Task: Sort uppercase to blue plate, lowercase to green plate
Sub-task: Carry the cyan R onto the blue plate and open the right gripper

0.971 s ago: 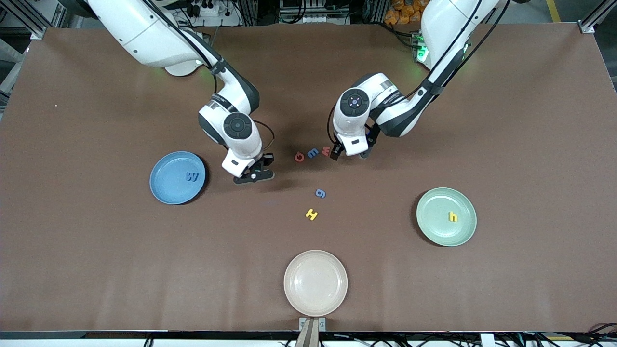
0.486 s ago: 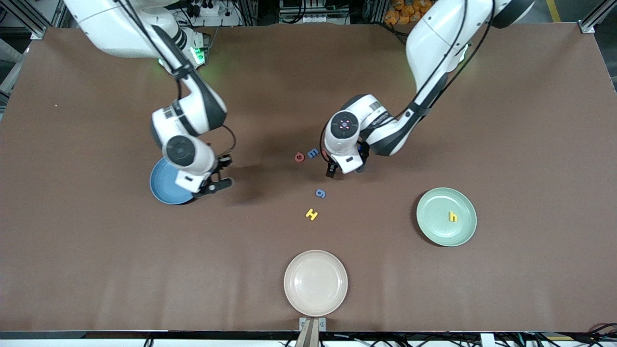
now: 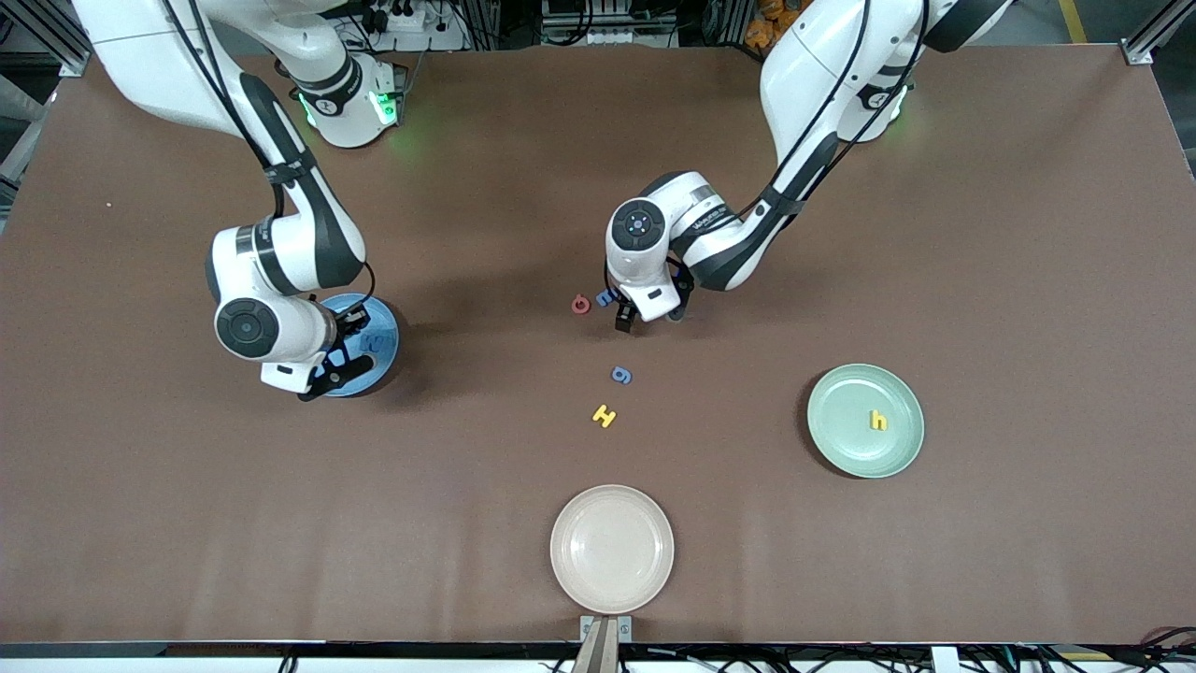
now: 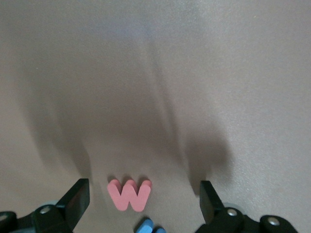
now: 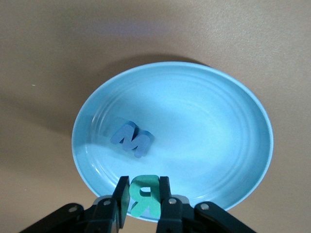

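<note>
The right gripper (image 5: 144,199) is hovering over the blue plate (image 3: 383,322), at the right arm's end of the table, and its fingers (image 5: 121,194) are clamping the teal-green R (image 5: 144,195) narrowly. This position suits a release beside the blue W (image 5: 131,138), which is already lying in that plate.

The left gripper (image 4: 143,204) is standing low over the red w (image 4: 129,194), its fingers (image 4: 77,196) spread wide on either side and touching nothing, apparently ready for a pinch. The yellow h (image 3: 878,421) is lying in the green plate (image 3: 841,439). The red G (image 3: 580,304), blue g (image 3: 621,376) and yellow H (image 3: 605,415) are waiting on the table (image 3: 934,187).
</note>
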